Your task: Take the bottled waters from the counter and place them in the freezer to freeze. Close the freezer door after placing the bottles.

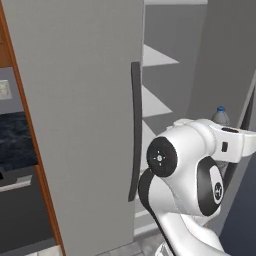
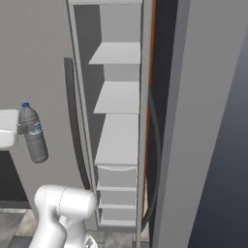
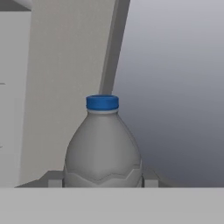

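Your gripper (image 3: 103, 183) has its jaws clamped on the grey bottle (image 2: 33, 133), one either side of its body just below the shoulder, with the blue cap (image 3: 102, 102) pointing up and away from the hand. In the right base view the bottle hangs upright in mid-air, just in front of the closed left door (image 2: 34, 58) and left of the open freezer (image 2: 118, 140). Its long axis stands near vertical, tipped a little.

The shelves (image 2: 116, 97) lie to the right of the bottle and farther in, so the coming move, by this reading, is a carry rightward past the left door's dark handle (image 2: 70, 111) and then inward onto a shelf. The freezer door (image 2: 203, 121) stands swung open at the right, near the camera.

From the left base view the arm's white elbow covers most of the bottle; just its cap and shoulder (image 1: 220, 116) peep above the wrist. The fingertips themselves are cut off at the bottom of the hand view. The second bottle and the tabletop cannot be made out here.
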You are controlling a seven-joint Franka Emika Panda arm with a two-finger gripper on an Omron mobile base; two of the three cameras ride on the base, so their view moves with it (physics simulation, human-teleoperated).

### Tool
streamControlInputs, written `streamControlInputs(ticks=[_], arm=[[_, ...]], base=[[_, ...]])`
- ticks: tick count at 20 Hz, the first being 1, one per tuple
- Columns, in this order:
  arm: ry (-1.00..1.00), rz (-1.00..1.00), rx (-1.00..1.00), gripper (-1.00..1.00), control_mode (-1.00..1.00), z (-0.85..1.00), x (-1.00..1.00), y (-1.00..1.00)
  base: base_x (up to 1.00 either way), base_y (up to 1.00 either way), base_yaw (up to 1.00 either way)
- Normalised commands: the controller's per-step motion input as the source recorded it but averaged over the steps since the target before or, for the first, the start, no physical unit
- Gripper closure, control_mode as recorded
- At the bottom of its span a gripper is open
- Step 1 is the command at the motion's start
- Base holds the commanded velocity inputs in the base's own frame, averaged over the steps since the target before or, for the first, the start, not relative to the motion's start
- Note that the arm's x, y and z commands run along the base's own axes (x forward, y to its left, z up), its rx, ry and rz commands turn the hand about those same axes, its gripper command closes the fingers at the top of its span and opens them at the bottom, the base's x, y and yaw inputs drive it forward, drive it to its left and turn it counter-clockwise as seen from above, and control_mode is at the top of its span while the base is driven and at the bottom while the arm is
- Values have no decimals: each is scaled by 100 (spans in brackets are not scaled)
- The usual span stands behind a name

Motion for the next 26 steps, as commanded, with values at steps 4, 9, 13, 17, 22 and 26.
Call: streamControlInputs(ticks=[4,9,13,17,22,26], arm=[[0,0,0,100,100,0,0,0],[0,0,0,100,100,0,0,0],[0,0,0,100,100,0,0,0],[0,0,0,100,100,0,0,0],[0,0,0,100,100,0,0,0],[0,0,0,100,100,0,0,0]], base=[[33,-2,2],[39,-1,2],[42,-5,1],[42,-7,1],[36,-13,3],[35,-19,5]])
